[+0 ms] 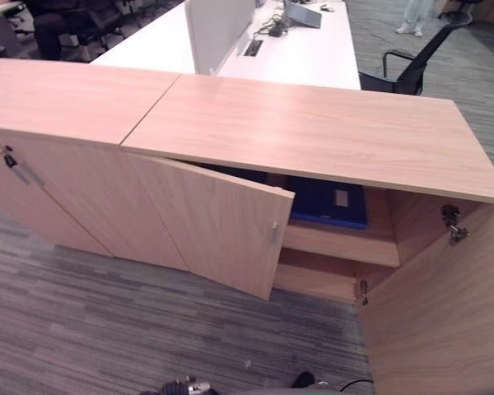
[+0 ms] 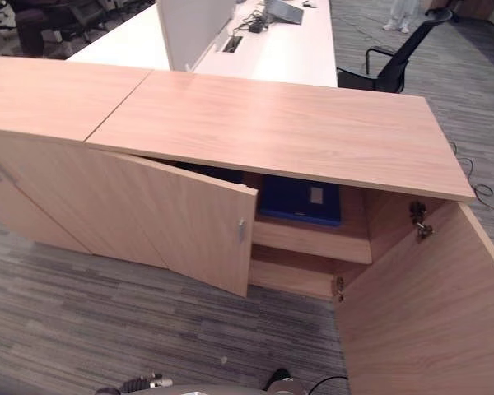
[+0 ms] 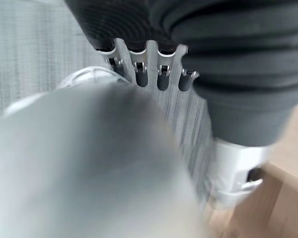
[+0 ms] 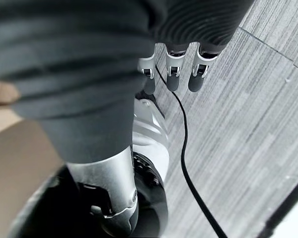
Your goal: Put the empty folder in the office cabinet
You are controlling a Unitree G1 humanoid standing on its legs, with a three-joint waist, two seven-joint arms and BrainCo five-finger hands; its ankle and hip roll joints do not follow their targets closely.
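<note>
Grey striped carpet (image 1: 107, 329) covers the floor. Beyond the low wooden units stands a long white desk (image 1: 313, 58) with a white divider panel (image 1: 218, 29) upright along it, a laptop (image 1: 303, 15) and a cable hatch (image 1: 253, 48) on it. A black office chair (image 1: 416, 62) stands just beside the desk's right edge.

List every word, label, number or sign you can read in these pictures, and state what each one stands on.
No text can be read in these views.
The blue folder on the upper shelf of the office cabinet carries a small pale label; any print on it is too small to read.
Neither the left hand nor the right hand shows markings.
</note>
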